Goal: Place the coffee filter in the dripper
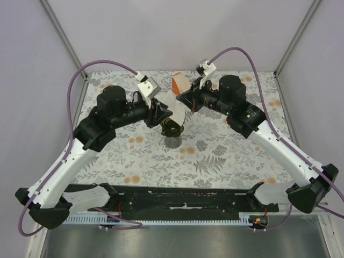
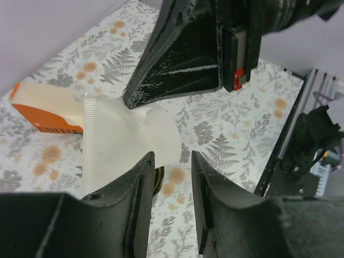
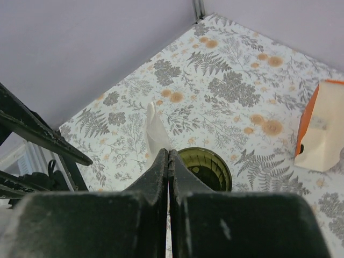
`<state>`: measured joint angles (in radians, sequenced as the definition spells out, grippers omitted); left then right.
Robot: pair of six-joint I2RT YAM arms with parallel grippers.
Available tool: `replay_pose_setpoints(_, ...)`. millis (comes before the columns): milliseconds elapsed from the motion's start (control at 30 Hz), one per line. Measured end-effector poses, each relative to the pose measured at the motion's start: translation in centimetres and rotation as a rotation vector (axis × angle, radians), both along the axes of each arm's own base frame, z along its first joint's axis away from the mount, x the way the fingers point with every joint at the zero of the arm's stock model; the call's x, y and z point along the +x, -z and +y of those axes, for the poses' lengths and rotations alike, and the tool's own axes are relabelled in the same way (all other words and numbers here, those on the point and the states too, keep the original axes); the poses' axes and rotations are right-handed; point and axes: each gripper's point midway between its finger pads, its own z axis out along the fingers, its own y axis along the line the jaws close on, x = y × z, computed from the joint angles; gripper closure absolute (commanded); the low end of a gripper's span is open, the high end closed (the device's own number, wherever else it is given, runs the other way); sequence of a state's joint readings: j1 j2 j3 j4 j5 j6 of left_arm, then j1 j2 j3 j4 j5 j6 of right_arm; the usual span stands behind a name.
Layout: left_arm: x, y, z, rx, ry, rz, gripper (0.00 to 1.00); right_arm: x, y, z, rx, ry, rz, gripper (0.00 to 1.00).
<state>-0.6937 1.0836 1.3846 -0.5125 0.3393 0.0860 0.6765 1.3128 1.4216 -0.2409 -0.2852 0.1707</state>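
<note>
The coffee filter point(image 2: 121, 142) is a white paper fan hanging in the air, pinched at one edge by my right gripper point(image 3: 169, 151), which is shut on it. From above, the coffee filter point(image 1: 173, 104) hangs just over the dripper point(image 1: 172, 129), a dark green funnel on a grey cup. The right wrist view shows the dripper point(image 3: 207, 167) just right of the shut fingers, its ribbed bowl bare. My left gripper point(image 2: 172, 156) stands open beside the filter with part of the paper showing between its fingers. The left finger point(image 2: 141, 180) overlaps the paper's edge.
The orange-and-cream pack point(image 1: 179, 83) lies behind the dripper on the floral table cover point(image 1: 226, 156); it also shows in the left wrist view as the pack point(image 2: 43, 110) and in the right wrist view as the pack point(image 3: 322, 126). Grey walls close in the back and sides.
</note>
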Motion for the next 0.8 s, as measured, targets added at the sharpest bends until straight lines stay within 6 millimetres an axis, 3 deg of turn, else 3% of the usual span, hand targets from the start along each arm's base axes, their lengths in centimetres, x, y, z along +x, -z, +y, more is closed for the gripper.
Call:
replay_pose_setpoints(167, 1.4, 0.6, -0.2, -0.084, -0.077, 0.156, 0.6, 0.2, 1.3, -0.5, 0.079, 0.096, 0.067, 1.0)
replay_pose_setpoints(400, 2.4, 0.6, -0.8, -0.158, -0.116, 0.253, 0.59, -1.3, -1.3, 0.5, 0.175, 0.082, 0.036, 1.0)
replay_pose_setpoints(600, 2.6, 0.5, -1.1, -0.178, -0.119, 0.274, 0.67, -1.3, -1.5, 0.6, 0.183, 0.086, 0.034, 1.0)
replay_pose_setpoints(800, 3.1, 0.3, -1.0, -0.19, -0.128, 0.272, 0.65, -1.8, -1.5, 1.0, 0.181, 0.062, 0.036, 1.0)
